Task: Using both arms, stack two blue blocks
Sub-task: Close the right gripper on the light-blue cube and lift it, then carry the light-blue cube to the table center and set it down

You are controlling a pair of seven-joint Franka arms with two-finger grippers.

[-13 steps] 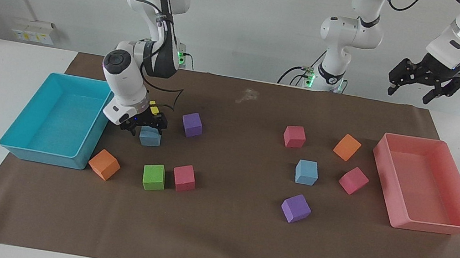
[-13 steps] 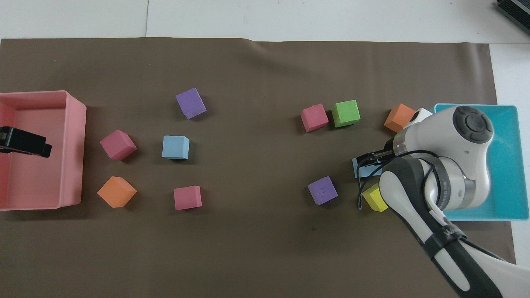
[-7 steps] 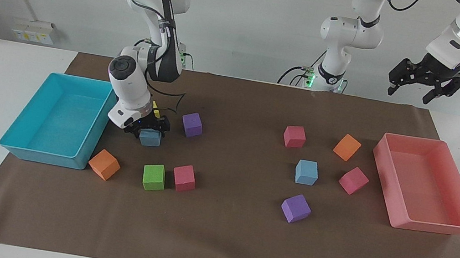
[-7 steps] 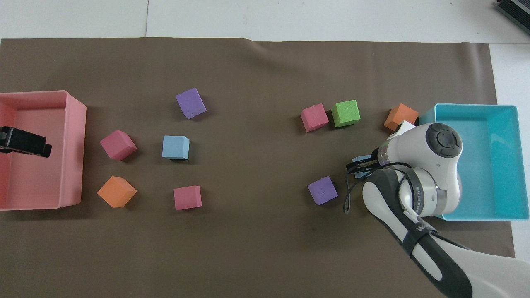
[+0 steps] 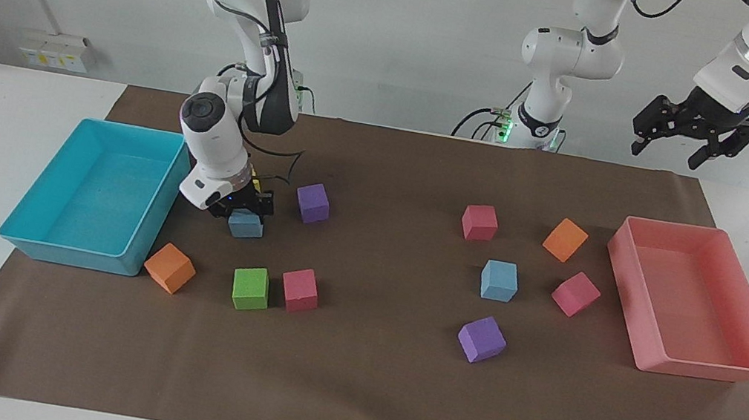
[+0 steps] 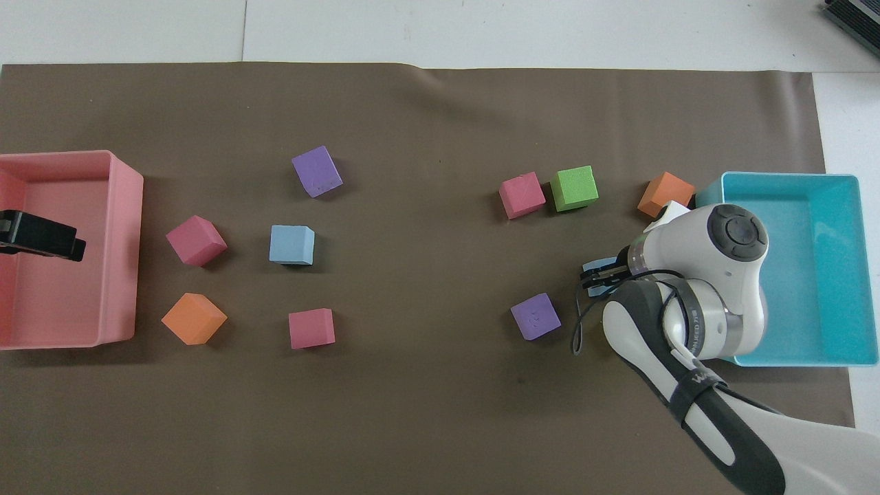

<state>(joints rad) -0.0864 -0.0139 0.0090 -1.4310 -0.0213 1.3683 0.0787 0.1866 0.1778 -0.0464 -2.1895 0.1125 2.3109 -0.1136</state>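
Down on the mat at the turquoise tray's (image 5: 39, 239) three o'clock edge, the right gripper (image 5: 244, 208) straddles one blue block (image 5: 246, 226), fingers around it, though contact is hard to tell. Its wrist hides most of that cube from overhead. At mid-table sits the second blue block (image 5: 499, 281), while the left gripper (image 5: 693, 133) hangs spread above the pink tray's (image 5: 695, 366) end.

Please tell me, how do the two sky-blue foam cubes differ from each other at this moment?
The sky-blue foam cube beside the turquoise tray has the right gripper down around it; the sky-blue foam cube near the pink tray stands alone, untouched. The first is largely covered by the right arm in the overhead view; the second shows fully there. The left gripper waits high over the pink tray's end. Both cubes rest on the brown mat and look the same size.
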